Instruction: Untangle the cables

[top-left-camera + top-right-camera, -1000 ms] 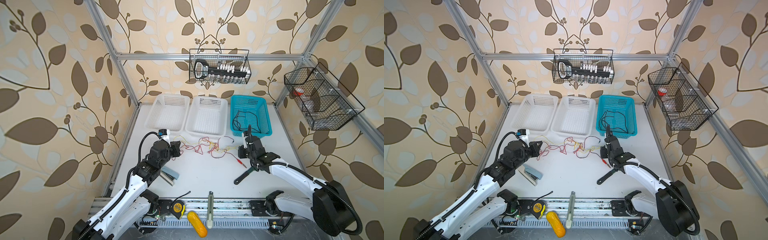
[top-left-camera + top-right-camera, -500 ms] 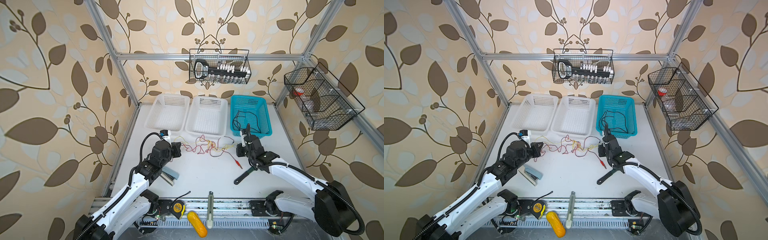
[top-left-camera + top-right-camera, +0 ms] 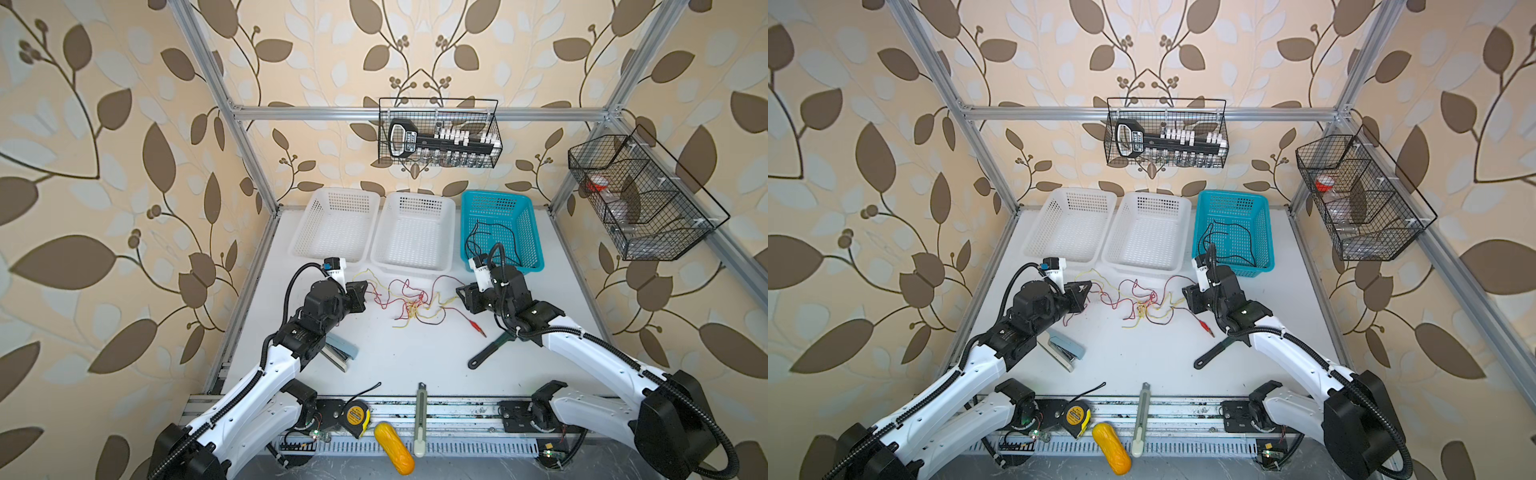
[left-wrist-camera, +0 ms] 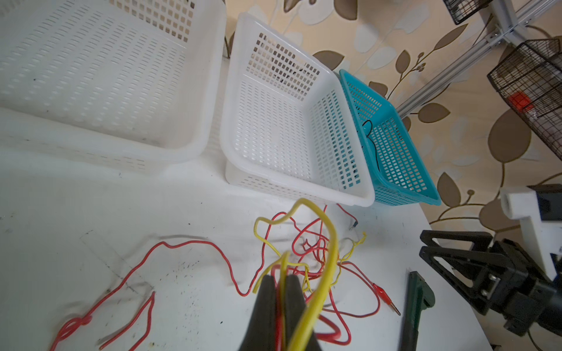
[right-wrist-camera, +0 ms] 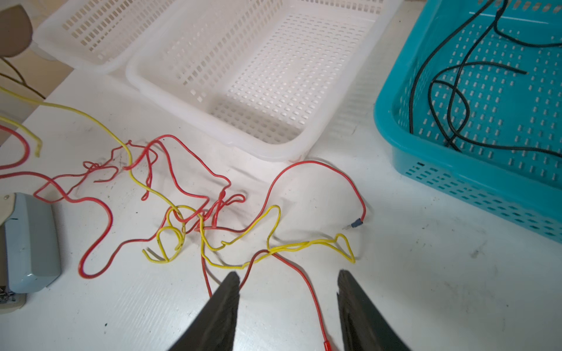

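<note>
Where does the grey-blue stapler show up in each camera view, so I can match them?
Both top views: the stapler lies left of centre, nearer than the cables, partly hidden by the left arm.
Left wrist: not in it.
Right wrist: cut off at the picture's edge, beside a red loop of the cables.
Shared landmark: the middle white basket, in all four.

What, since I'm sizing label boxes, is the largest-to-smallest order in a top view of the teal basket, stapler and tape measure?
1. Teal basket, clearly largest.
2-3. Stapler and tape measure look alike; the left arm hides part of the stapler, so unranked.
</note>
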Controlling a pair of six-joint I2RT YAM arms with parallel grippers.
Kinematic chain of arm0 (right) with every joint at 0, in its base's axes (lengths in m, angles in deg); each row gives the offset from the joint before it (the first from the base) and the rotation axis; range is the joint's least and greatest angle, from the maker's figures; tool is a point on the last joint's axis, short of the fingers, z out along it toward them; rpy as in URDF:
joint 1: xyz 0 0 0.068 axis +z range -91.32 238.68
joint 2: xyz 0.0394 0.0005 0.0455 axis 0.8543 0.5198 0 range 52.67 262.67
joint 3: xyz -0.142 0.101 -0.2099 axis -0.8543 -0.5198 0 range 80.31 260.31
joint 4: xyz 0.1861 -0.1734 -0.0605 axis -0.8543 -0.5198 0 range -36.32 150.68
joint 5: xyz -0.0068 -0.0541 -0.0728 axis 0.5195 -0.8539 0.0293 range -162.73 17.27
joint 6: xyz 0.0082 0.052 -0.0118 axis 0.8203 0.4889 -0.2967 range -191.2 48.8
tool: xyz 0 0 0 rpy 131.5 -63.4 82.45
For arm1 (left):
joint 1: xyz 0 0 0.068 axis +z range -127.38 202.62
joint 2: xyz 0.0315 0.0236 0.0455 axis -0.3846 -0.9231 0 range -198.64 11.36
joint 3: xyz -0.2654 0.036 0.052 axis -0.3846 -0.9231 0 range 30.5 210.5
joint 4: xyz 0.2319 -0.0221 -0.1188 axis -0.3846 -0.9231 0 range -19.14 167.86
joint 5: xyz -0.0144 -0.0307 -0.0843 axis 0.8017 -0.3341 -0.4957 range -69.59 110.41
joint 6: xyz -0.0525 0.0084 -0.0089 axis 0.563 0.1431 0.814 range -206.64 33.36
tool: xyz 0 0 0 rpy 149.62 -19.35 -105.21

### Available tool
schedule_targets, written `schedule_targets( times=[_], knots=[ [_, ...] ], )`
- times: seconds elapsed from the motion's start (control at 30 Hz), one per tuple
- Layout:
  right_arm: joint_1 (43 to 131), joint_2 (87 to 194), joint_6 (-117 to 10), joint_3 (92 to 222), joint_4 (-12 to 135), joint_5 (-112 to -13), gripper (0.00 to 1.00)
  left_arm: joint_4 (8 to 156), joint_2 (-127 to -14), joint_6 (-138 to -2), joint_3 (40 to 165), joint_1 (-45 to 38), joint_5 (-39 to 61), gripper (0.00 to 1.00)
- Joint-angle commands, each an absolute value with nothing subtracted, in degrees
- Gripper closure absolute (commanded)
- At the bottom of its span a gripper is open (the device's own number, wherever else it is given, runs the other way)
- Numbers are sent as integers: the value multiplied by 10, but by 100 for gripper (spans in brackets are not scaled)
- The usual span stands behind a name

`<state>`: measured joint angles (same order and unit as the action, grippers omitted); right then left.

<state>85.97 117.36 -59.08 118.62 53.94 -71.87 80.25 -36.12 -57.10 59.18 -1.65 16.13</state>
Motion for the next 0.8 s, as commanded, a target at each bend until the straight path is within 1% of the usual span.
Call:
schedule_targets(
  times=[0.0,0.17,0.33,0.53,0.77],
  knots=[
    [879,1186,-616,1223,568,-707,45,868,-363,-590,595,-9,122,100],
    [917,1246,-649,1265,626,-642,40,906,-371,-598,595,-10,65,100],
    [929,1316,-653,1315,697,-569,36,917,-375,-610,601,-10,24,100],
    [955,1400,-667,1400,718,-538,36,911,-378,-617,610,-10,12,100],
    [987,1446,-690,1469,707,-527,35,906,-385,-618,611,-10,12,100]
  ],
)
